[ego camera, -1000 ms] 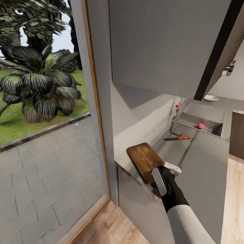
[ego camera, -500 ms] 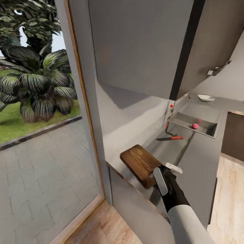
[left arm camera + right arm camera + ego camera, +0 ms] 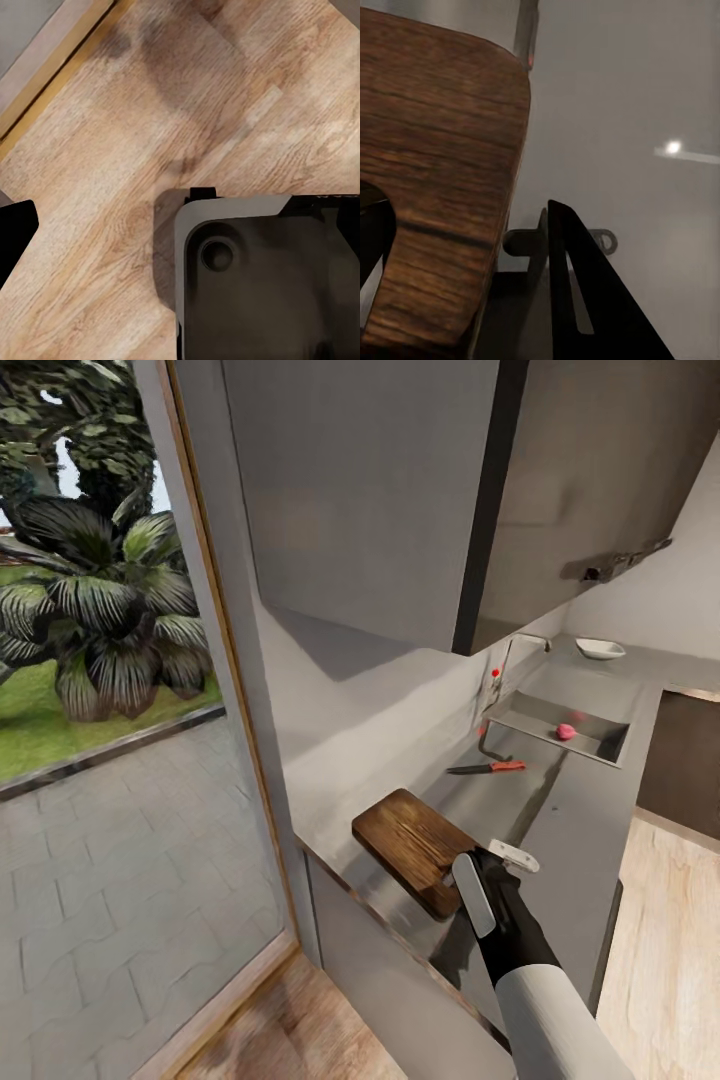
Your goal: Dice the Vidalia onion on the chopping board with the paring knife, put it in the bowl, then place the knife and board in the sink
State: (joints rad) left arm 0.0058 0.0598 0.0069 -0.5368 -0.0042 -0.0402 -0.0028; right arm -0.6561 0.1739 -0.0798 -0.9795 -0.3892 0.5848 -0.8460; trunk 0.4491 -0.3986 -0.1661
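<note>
Right gripper (image 3: 462, 872): clamped on board (image 3: 415, 847), at countertop's (image 3: 575, 830) near corner
Left gripper: cannot tell
Knife (image 3: 487, 767): before sink (image 3: 520, 712)
Onion (image 3: 566, 731): in sink

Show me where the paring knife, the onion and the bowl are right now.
paring knife (image 3: 489, 767), head view, where the red handle meets the dark blade.
Vidalia onion (image 3: 566, 731), head view, middle of the pink lump lying in the sink.
bowl (image 3: 600, 649), head view, centre of the white dish.

Wooden chopping board (image 3: 435, 150) between dark jaws, over grey countertop (image 3: 622, 112)
</note>
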